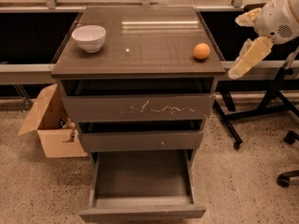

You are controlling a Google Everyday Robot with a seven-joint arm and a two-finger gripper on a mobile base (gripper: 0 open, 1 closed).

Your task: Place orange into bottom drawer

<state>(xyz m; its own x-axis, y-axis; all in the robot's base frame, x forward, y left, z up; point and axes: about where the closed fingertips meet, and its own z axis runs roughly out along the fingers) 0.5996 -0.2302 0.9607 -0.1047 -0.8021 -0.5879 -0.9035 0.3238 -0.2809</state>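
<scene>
The orange sits on the cabinet top near its right edge. The bottom drawer is pulled out wide, and its flat grey interior holds nothing. My gripper hangs in the air just right of the cabinet, well above the orange's height and a short way from it. Its pale fingers are spread apart and empty.
A white bowl stands at the top's back left. The scratched top drawer and the middle drawer are slightly ajar. An open cardboard box sits on the floor at left. A black stand's legs and chair casters are at right.
</scene>
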